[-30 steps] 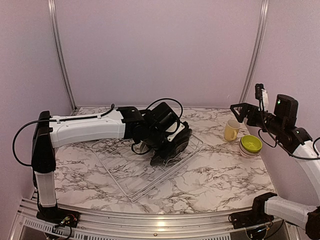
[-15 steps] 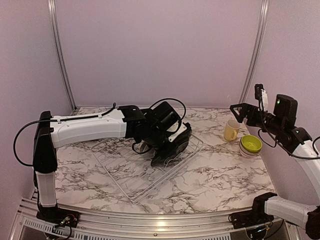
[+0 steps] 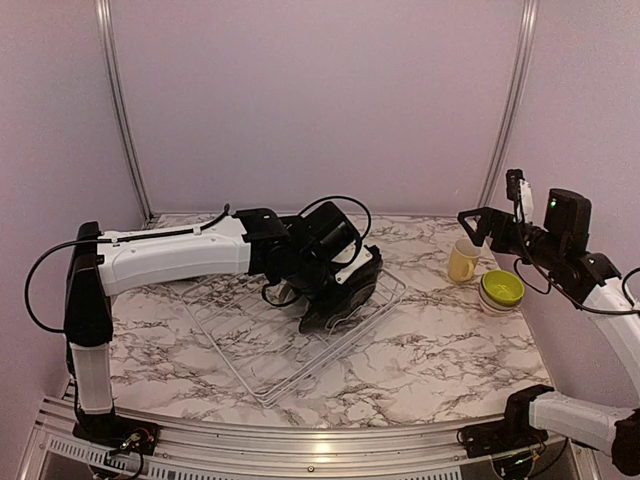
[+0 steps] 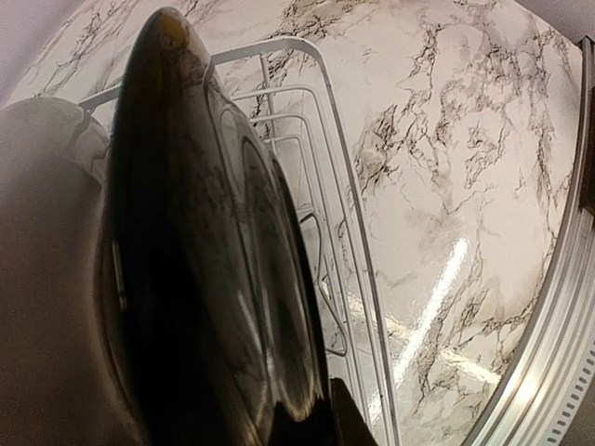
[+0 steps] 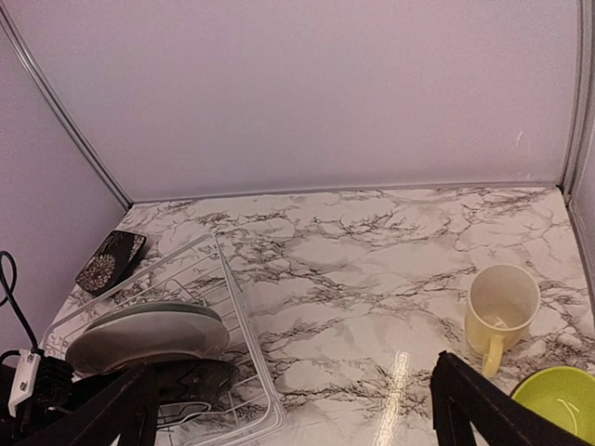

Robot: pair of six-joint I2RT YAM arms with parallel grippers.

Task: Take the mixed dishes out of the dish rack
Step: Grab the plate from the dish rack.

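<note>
The left pincer (image 3: 338,272) is buried among the upright black plates (image 4: 186,279) in the rack (image 3: 250,352), centre of the overhead view; I cannot tell whether it grips one. The right pincer (image 3: 480,222) hangs wide open and empty at right. A glossy plate could slip, or snag the wires and drag the rack across the desk (image 3: 430,350).

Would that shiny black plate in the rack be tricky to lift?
Probably slippery: the black plate is glossy, mirroring the marble. It looks rigid, likely breakable if dropped. Standing on edge in the dish rack, it may tip if nudged.
</note>
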